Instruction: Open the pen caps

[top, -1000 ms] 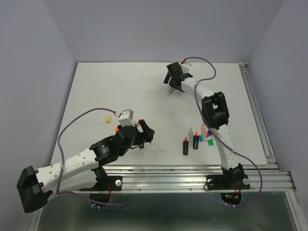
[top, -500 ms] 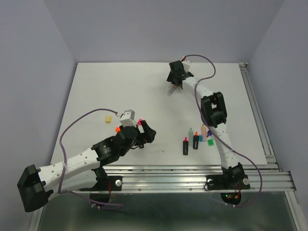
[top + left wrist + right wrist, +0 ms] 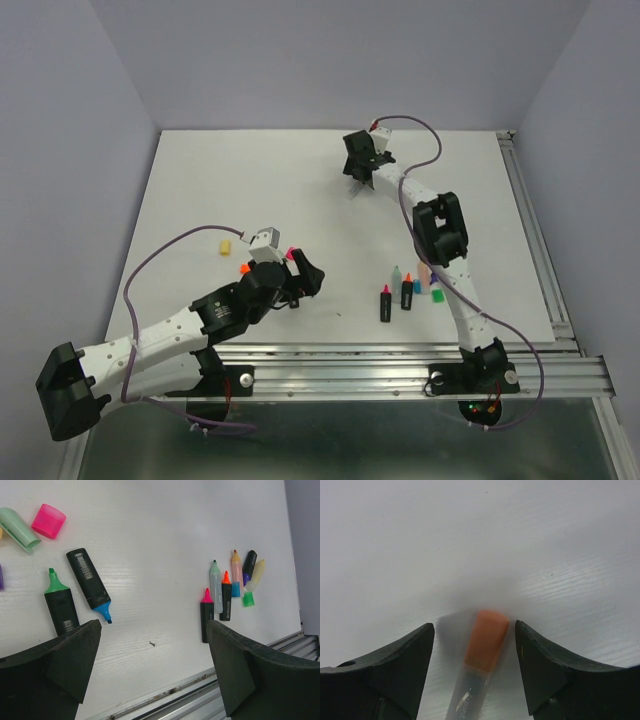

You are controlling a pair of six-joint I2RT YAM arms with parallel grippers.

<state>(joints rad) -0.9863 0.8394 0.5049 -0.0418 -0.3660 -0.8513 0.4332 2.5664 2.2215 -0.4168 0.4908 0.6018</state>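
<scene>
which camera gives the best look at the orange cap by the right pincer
Right wrist: the orange cap sits centre frame, on its pale pen, between the fingers of the open right pincer. Top external shows that pincer far off, the cap too small to tell. Left wrist does not show it.

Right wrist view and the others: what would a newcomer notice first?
The orange cap on a pale pen, framed by the open right gripper at the far side of the table. Next, below the open left gripper, a green-tipped highlighter and a blue-tipped highlighter lie uncapped, with a loose pink cap near them.
</scene>
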